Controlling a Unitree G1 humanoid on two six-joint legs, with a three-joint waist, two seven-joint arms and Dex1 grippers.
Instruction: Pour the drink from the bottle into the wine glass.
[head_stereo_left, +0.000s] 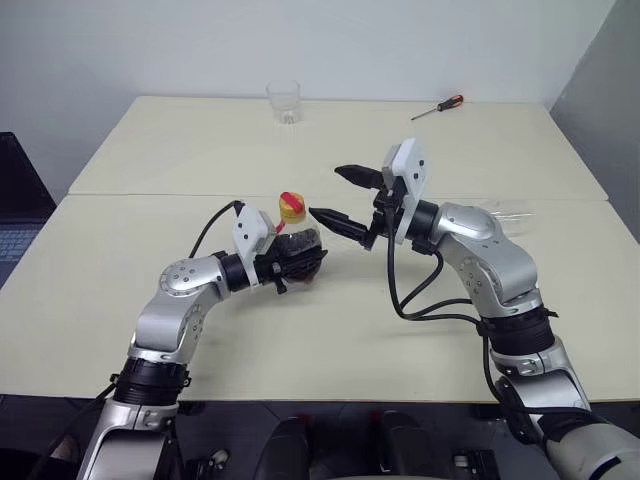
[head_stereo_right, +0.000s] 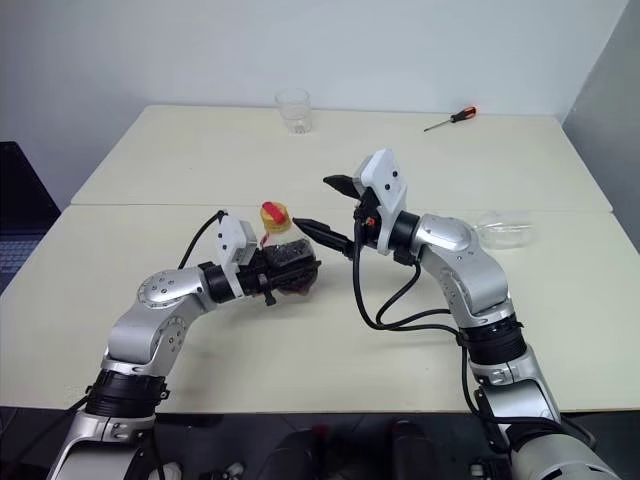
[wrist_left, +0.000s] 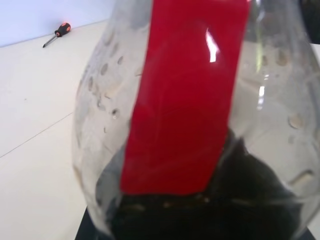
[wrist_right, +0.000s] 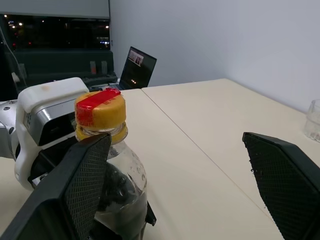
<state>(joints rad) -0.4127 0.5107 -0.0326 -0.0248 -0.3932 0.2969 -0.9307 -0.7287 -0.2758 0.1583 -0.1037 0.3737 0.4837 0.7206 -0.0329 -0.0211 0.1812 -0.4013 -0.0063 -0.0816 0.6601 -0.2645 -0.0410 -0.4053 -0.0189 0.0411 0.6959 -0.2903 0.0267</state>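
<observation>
The bottle (head_stereo_left: 298, 246) stands upright near the table's middle, its yellow cap (head_stereo_left: 291, 206) crossed by a red strip (wrist_left: 185, 100). The dark drink (wrist_left: 240, 200) fills its lower belly. My left gripper (head_stereo_left: 300, 258) is shut on the belly from the left. Just right of the cap, my right gripper (head_stereo_left: 325, 192) hovers open, one finger (wrist_right: 85, 185) close beside the bottle's neck without touching it. The wine glass (head_stereo_right: 505, 230) seems to lie on its side at the right, partly hidden behind my right arm.
A short clear tumbler (head_stereo_left: 285, 100) stands at the table's far edge. An orange-handled screwdriver (head_stereo_left: 440, 107) lies at the far right. A seam (head_stereo_left: 150, 195) runs across between two joined tabletops. A laptop (wrist_right: 137, 67) sits off the table's left side.
</observation>
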